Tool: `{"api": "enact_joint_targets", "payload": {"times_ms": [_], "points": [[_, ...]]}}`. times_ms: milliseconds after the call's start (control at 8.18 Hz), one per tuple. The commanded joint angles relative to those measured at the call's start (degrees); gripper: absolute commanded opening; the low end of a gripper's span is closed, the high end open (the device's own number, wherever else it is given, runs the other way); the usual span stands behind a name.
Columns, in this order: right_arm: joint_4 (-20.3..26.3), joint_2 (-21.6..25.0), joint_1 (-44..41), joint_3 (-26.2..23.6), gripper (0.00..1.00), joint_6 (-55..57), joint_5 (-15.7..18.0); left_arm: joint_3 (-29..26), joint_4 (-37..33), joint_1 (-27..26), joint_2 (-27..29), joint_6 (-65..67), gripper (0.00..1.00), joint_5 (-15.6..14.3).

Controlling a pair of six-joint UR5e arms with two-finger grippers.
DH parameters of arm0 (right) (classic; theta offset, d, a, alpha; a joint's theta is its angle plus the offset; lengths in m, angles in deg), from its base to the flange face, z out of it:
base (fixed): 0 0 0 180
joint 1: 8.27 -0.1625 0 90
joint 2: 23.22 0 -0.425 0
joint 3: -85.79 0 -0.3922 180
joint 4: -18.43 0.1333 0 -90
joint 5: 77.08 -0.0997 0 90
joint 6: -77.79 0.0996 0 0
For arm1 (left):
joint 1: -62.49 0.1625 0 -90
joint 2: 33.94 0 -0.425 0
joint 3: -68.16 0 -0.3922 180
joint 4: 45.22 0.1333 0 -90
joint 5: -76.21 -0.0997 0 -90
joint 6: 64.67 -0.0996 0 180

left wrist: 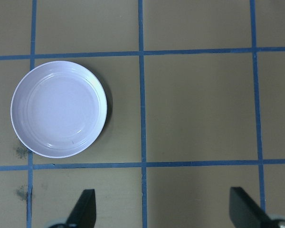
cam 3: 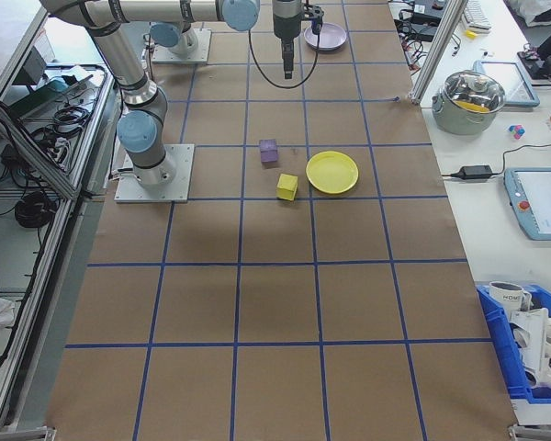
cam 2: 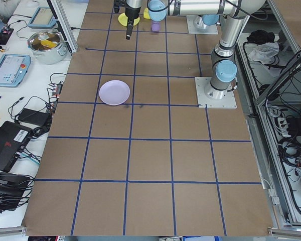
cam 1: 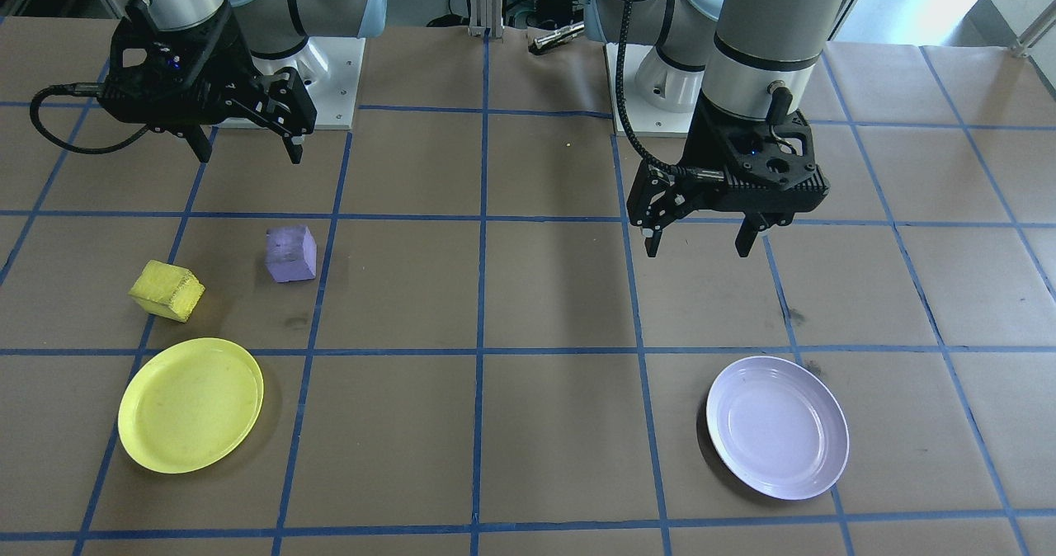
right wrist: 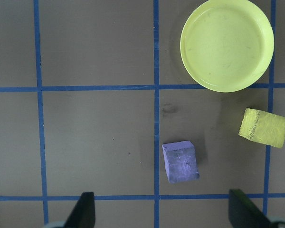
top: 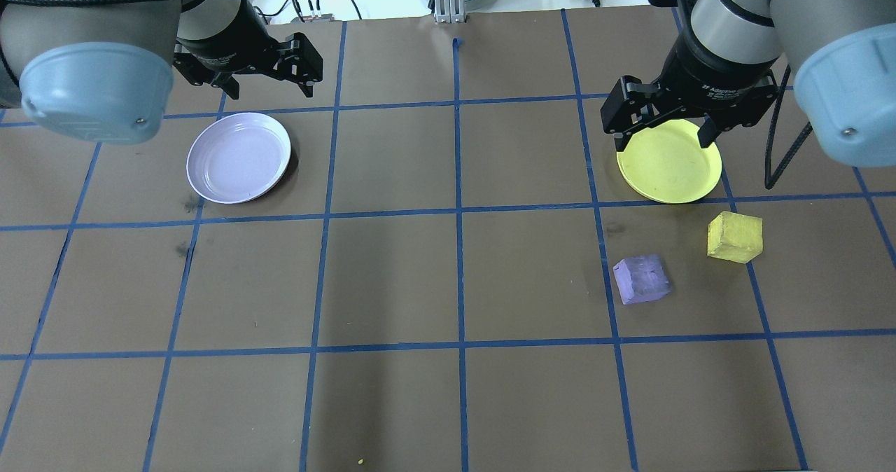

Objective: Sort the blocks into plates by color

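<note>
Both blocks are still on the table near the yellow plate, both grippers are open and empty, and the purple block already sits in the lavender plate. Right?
Not quite. The lavender plate is empty, as the left wrist view shows. The purple block lies on the table beside the yellow block, near the yellow plate. The rest holds: the left gripper and the right gripper are open and empty.

Near the frame's centre, a small purple foam cube and a small yellow foam cube sit apart on the brown papered desk, just left of a round yellow plastic plate.
</note>
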Motion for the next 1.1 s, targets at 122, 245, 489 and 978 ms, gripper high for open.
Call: {"api": "enact_joint_targets", "payload": {"times_ms": [122, 245, 489, 978], "points": [[-0.4, 0.0, 0.0, 0.1, 1.00, 0.2, 0.3, 0.0, 0.0, 0.0, 0.2, 0.0, 1.00, 0.0], [-1.0, 0.0, 0.0, 0.1, 1.00, 0.3, 0.4, 0.0, 0.0, 0.0, 0.2, 0.0, 1.00, 0.0], [-1.1, 0.0, 0.0, 0.1, 1.00, 0.3, 0.1, 0.0, 0.0, 0.0, 0.1, 0.0, 1.00, 0.0], [-1.1, 0.0, 0.0, 0.0, 1.00, 0.5, -0.4, 0.1, 0.0, 0.0, 0.1, 0.0, 1.00, 0.0]]}}
